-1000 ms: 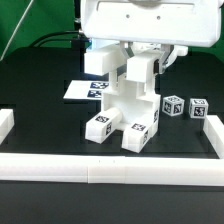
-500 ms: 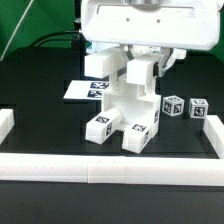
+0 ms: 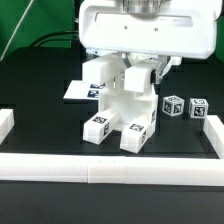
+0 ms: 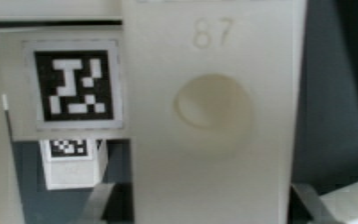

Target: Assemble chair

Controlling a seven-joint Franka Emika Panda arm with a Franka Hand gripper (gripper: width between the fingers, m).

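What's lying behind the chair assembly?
The marker board lies flat behind the chair assembly; only its end toward the exterior view's left shows, the rest is covered.

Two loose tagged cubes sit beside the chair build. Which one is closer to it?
The left cube of the pair in the exterior view, right next to the chair build; the other cube lies farther toward that view's right.
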